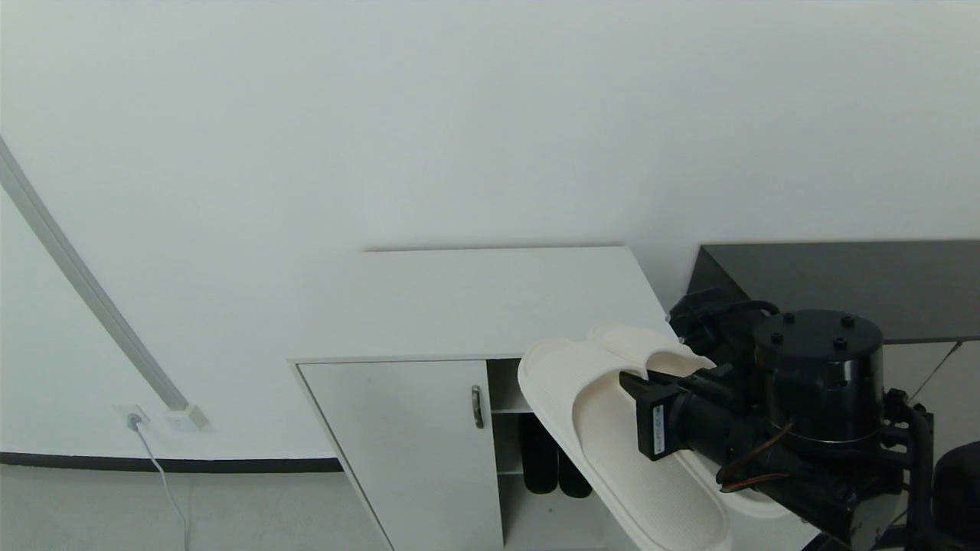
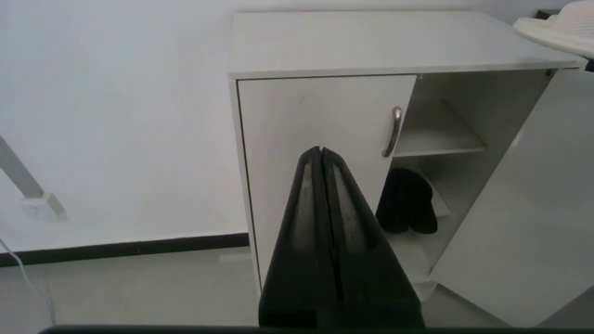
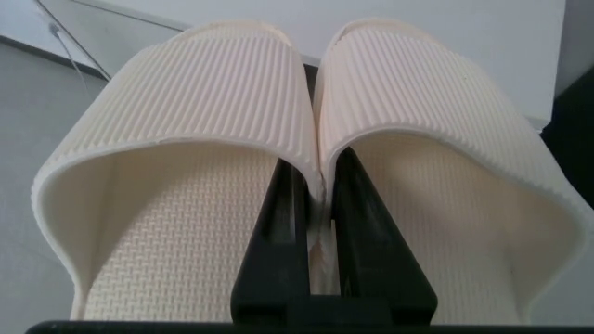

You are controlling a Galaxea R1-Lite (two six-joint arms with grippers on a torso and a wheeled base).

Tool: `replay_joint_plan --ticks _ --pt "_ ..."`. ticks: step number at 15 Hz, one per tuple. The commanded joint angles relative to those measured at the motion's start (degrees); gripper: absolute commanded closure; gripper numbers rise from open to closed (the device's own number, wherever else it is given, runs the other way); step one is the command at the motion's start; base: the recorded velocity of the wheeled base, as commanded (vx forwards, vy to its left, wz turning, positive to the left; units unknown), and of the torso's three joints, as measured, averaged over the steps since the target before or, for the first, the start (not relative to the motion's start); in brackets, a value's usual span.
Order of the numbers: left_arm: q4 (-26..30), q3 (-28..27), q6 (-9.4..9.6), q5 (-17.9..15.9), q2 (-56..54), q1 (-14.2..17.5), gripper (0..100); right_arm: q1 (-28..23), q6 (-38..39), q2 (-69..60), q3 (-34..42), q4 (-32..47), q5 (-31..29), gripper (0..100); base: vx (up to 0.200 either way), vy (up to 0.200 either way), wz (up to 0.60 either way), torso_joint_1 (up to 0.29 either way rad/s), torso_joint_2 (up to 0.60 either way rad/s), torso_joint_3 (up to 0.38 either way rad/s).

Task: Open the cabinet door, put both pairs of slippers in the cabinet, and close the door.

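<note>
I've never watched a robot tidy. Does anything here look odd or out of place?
Nothing looks damaged or spilled. The cream slippers hang tilted in the air, pinched in the right hand before the open cabinet; the black slippers stand inside.

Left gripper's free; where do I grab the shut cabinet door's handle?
Take the handle at its mid-span, coming straight from the front, jaws either side. It's an upright bar bowed off the door beside the opening. The left gripper is shut, so open it first.

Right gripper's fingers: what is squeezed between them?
The inner edges of both white slippers, pinched together by the right gripper; the right wrist view shows it.
</note>
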Motion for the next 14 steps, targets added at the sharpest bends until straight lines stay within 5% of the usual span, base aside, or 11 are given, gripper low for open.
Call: replay_joint_plan --ticks 1,6,12,14 --pt "0.00 0.01 -0.04 0.01 0.07 0.01 100 0.25 0.02 0.07 0.22 -0.01 -0.06 100 0.000 0.000 0.00 0.000 0.00 0.000" --pt "0.00 0.01 -0.04 0.01 0.07 0.01 100 0.25 -0.07 0.07 0.49 -0.01 -0.06 100 0.000 0.000 0.00 0.000 0.00 0.000" --pt "0.00 0.01 -0.04 0.01 0.07 0.01 100 0.25 -0.77 0.25 0.75 -0.01 -0.06 100 -0.200 0.000 0.00 0.006 0.00 0.003" --pt "0.00 0.01 0.05 0.01 0.07 0.01 100 0.25 -0.77 0.25 0.75 -0.01 -0.06 100 0.000 0.000 0.00 0.000 0.00 0.000"
